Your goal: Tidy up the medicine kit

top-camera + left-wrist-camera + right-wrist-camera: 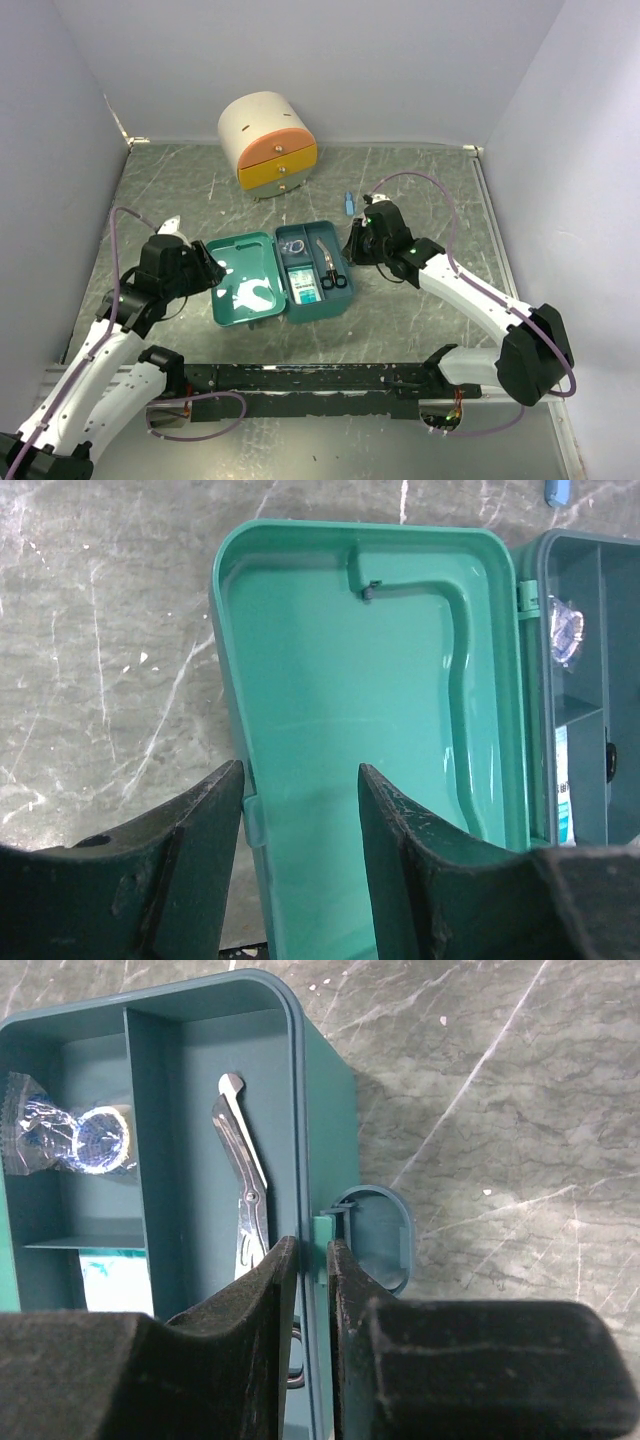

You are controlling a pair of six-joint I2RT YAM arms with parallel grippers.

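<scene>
Open medicine kit [246,262] at the middle of the desk [430,195].
The right end effector [312,1245] pinches its right wall; the left end effector [300,768] gapes astride the lid [350,730].

Soft, even overhead light, not dim anywhere. White glare blobs on the open lid [245,285] of the medicine kit [330,305] from above, gentler sheen up close. Short, faint shadows on the marbled table [420,200]. Crisp mid-frame, but dark and a bit soft on the close-up fingers [190,880] in both wrist views.
</scene>
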